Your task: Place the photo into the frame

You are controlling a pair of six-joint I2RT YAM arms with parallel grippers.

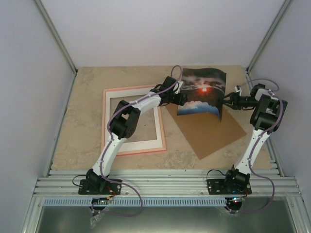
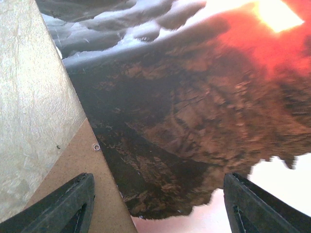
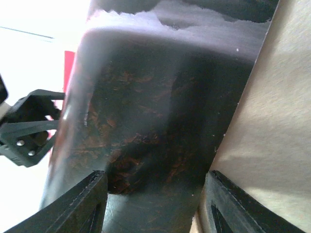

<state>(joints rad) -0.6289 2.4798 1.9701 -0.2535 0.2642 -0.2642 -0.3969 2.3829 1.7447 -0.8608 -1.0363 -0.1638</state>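
Glossy photo (image 1: 204,92): upper middle-right of the top view, raised off the table and bowed into an arch, with the red-orange glow near its centre and the blue-white clouds along its lower edge.
Photo's place: between the two grippers, above the far corner of the brown backing board (image 1: 209,136); well apart from the frame.
Frame (image 1: 146,145): flat on the table (image 1: 82,97), left of centre in the top view; pale broad band with a pink outer edge, and the tan table shows through its opening.
Left gripper (image 1: 183,98): at the photo's left edge, the arm reaching over the frame's upper right corner.
Left claw: in the left wrist view the two dark fingers (image 2: 73,204) sit at the lower corners, far apart, with the print spreading across the gap beyond them; not clamped on the sheet.
Right gripper (image 1: 227,102): at the photo's right edge, upper right of the top view.
Right claw: in the right wrist view the fingers (image 3: 82,204) stand apart at the bottom and the dark, curved print runs up from between them; whether either finger touches it cannot be told.
Backing board, close up: a tan-brown wedge at the lower left of the left wrist view, its edge slipping under the print.
Across the print: the left gripper's black body shows at the left edge of the right wrist view.
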